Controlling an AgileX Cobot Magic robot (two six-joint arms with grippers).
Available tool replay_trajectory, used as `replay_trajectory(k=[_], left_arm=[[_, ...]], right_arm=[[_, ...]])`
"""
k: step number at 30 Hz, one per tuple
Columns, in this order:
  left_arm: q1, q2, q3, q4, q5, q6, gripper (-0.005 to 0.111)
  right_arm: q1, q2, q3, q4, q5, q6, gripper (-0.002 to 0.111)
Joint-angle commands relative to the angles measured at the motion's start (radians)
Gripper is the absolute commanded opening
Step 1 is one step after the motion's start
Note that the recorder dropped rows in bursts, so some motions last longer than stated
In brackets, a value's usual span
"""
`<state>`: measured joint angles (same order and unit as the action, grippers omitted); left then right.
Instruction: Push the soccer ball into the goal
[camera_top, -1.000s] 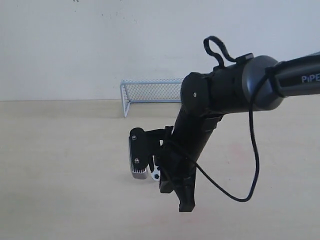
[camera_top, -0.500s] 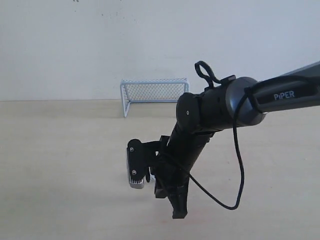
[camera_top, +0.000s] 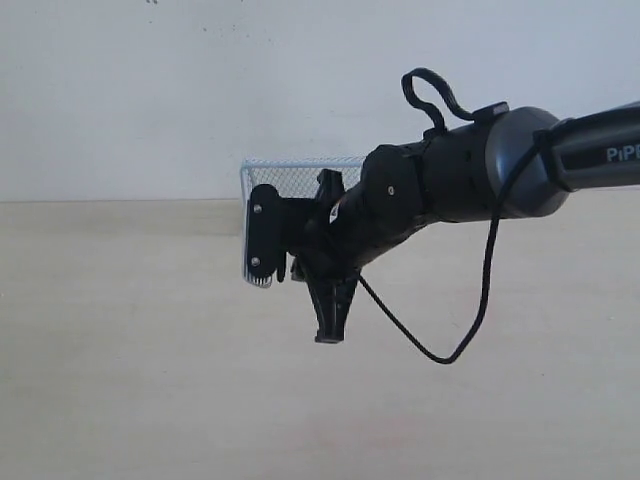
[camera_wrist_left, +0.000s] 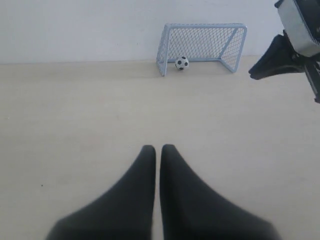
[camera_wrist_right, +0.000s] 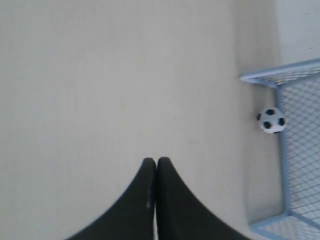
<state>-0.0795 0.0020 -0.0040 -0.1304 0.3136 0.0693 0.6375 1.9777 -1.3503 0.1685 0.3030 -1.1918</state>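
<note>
Find tiny black-patched white soccer ball (camera_wrist_left: 182, 63) inside pale-blue tubular mesh goal (camera_wrist_left: 202, 26) | hold left jaws, right jaws pressed together as blunt pushers | judge push done

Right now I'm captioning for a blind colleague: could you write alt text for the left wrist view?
The soccer ball sits at the mouth of the goal, close to one post, across a pale table. The left gripper, jaws shut, points toward it; part of the right arm shows at the edge.
</note>
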Motion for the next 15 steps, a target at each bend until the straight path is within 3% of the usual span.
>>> replay_trajectory(k=[1,9,15], left_arm=[[0.0,-0.002,0.004,0.001,-0.001,0.003,0.004],[0.0,-0.002,0.004,0.001,-0.001,0.003,0.004],[0.0,-0.002,0.004,0.001,-0.001,0.003,0.004]], right_arm=[[-0.001,-0.014,0.001,-0.003,0.153,0.03,0.0],[-0.001,-0.014,0.001,-0.175,0.411,0.25,0.0],[0.002,-0.016,0.015,-0.193,0.554,0.326,0.0]])
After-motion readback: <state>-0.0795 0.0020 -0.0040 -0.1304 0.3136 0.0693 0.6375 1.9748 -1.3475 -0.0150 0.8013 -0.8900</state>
